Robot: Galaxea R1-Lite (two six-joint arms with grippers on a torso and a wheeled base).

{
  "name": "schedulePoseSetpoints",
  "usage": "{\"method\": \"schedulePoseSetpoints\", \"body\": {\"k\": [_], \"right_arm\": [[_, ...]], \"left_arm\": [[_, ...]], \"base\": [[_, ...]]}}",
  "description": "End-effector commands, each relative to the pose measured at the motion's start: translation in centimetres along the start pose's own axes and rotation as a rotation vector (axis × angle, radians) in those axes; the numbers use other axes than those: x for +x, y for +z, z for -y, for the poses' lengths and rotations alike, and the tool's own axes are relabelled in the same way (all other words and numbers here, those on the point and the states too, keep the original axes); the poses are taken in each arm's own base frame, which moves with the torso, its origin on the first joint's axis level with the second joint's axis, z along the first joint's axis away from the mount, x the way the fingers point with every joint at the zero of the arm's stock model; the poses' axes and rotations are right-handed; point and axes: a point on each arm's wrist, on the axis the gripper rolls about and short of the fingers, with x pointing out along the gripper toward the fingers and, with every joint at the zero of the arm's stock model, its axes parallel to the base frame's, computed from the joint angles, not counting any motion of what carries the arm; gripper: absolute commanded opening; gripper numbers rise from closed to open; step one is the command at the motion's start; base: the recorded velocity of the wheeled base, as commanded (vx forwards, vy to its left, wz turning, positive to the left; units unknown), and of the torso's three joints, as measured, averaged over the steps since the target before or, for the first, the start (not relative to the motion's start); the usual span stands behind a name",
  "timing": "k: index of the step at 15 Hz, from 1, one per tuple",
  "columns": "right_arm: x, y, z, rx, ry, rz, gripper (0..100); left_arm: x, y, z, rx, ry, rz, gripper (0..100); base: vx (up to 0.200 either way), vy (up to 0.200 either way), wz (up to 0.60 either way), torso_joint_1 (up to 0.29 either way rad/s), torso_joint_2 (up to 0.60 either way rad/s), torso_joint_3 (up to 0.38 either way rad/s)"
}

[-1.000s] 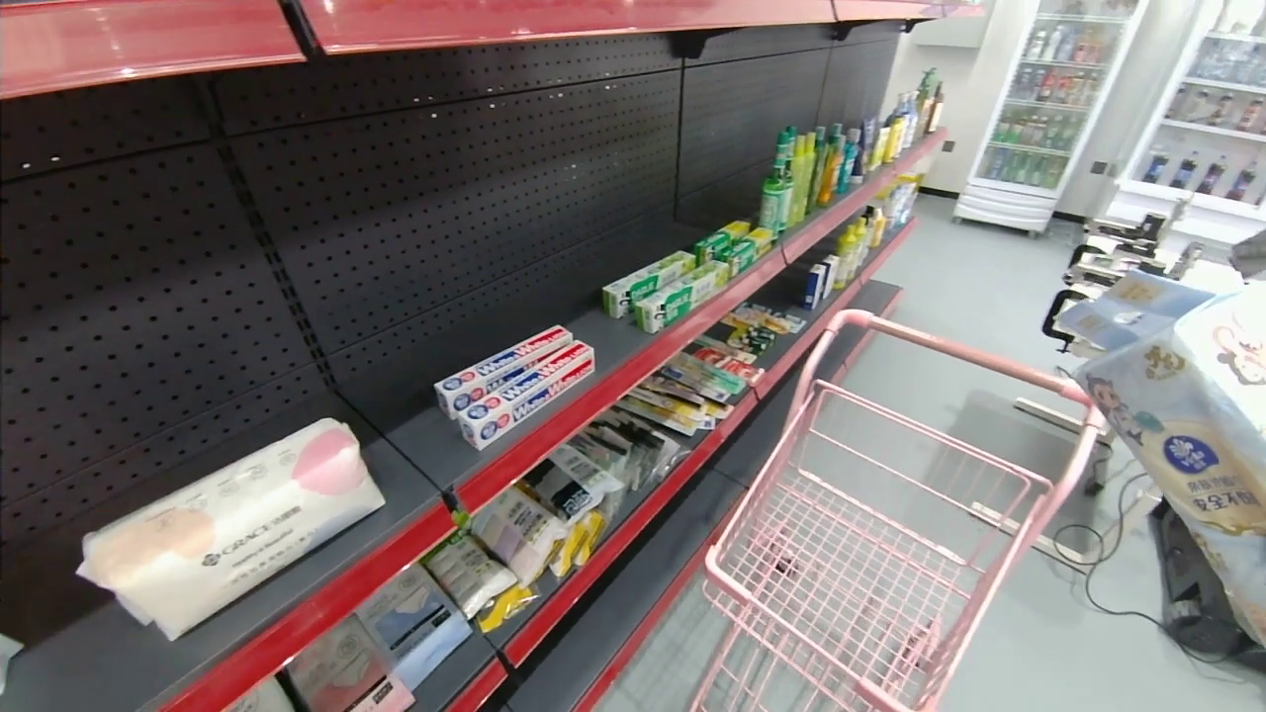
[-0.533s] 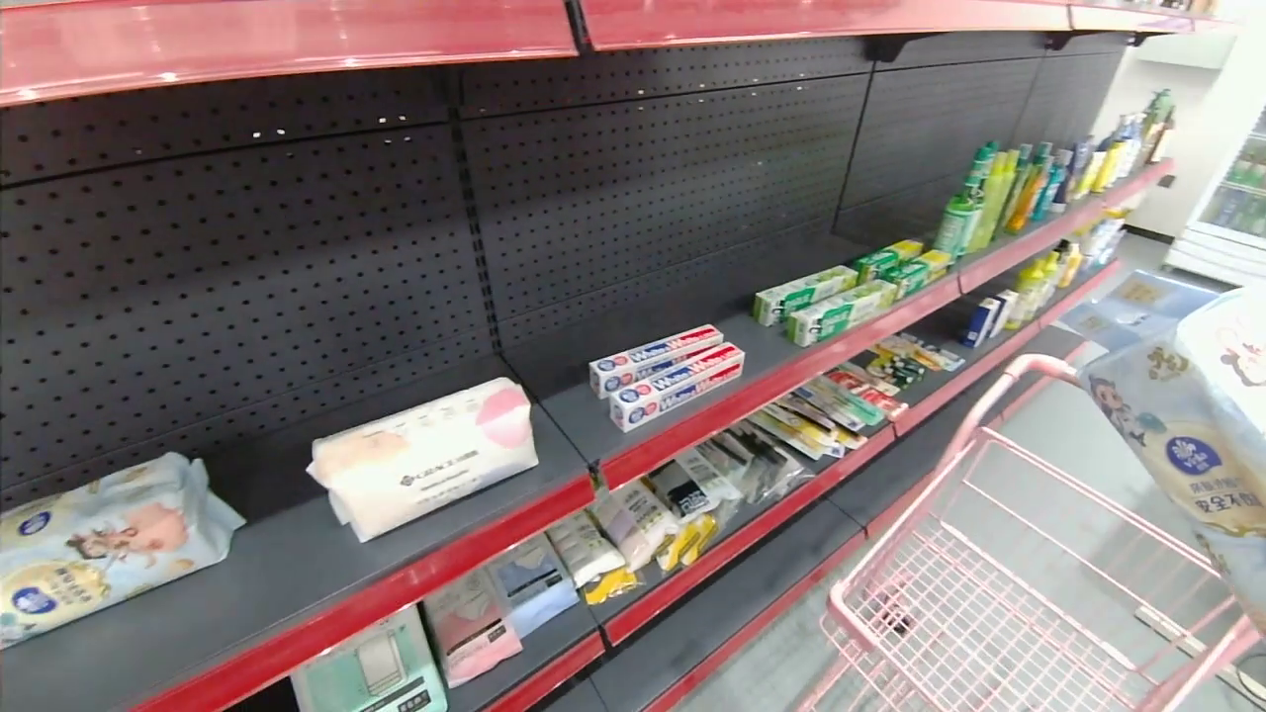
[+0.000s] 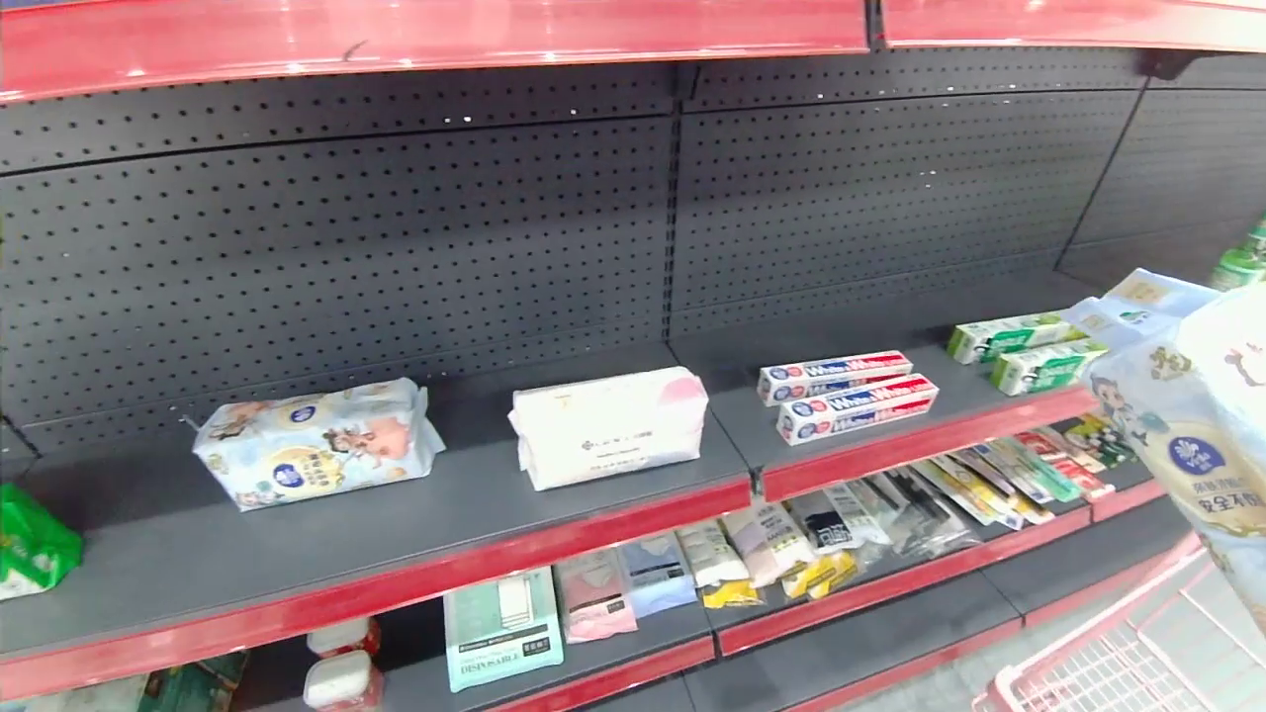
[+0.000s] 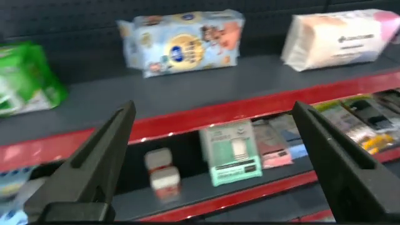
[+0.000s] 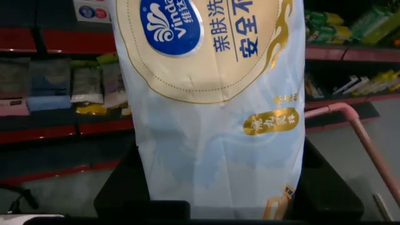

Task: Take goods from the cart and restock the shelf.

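We see the shelf holding, left to right: green pack, blue wipes pack, white-pink pack, two red-blue toothpaste boxes, green toothpaste boxes. Left gripper faces the shelf, fingers wide apart. Right gripper is clamped on a big tissue pack, far right, near the pink cart. Cart contents: cannot tell.

Left gripper: black angular fingers
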Motion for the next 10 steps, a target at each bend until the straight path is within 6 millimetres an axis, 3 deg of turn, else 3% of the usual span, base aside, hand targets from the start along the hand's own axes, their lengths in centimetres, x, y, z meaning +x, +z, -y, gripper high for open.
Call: {"method": "schedulePoseSetpoints", "body": {"k": [1, 5, 10], "right_arm": [[0.0, -0.01, -0.01, 0.0, 0.001, 0.0, 0], [0.16, -0.02, -0.01, -0.005, 0.002, -0.007, 0], [-0.21, 0.0, 0.01, -0.009, -0.003, 0.012, 0]], "left_arm": [[0.01, 0.01, 0.0, 0.001, 0.0, -0.001, 100], [0.01, 0.01, 0.0, 0.001, 0.0, -0.001, 100], [0.01, 0.01, 0.0, 0.001, 0.0, -0.001, 100]], "base": [[0.0, 0.0, 0.6, -0.002, 0.0, -0.002], [0.0, 0.0, 0.6, 0.004, 0.0, 0.004], [0.0, 0.0, 0.0, 0.0, 0.0, 0.0]]}}
